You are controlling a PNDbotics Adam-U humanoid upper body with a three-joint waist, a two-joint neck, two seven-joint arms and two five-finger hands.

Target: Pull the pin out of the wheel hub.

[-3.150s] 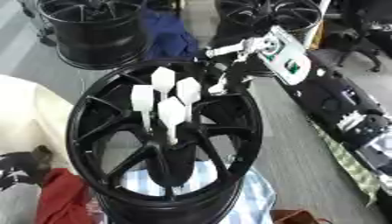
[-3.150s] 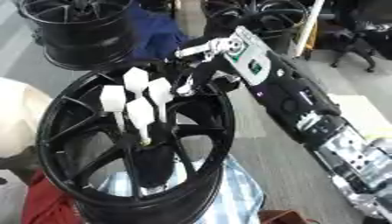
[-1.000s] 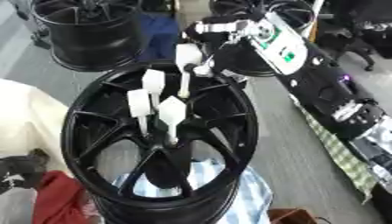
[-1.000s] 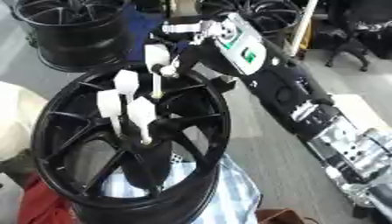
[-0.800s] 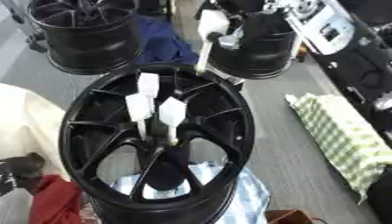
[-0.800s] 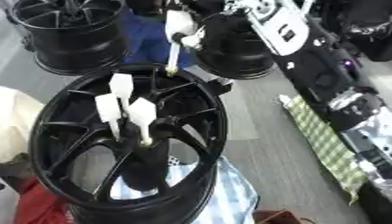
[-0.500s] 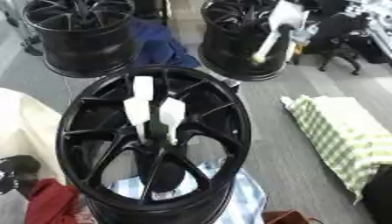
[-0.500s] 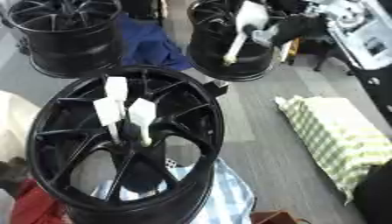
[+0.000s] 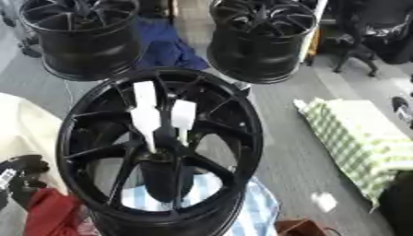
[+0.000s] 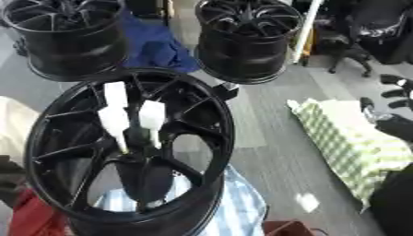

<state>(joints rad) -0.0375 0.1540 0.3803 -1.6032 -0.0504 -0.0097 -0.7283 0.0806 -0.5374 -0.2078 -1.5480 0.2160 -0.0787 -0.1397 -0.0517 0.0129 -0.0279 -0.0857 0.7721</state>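
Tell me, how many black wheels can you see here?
3: the near wheel holding white pins, one far left, one far right. Others may lie out of view.

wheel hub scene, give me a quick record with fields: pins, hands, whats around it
wheel hub: black spoked rim, lying face up in the foreground
pins: three white pins standing upright near the hub centre
right robot hand: dark fingers at the right edge, away from the rim; grip unclear
left robot hand: at the lower left edge, near the red cloth
around: two more black rims behind, blue cloth, green checked cloth
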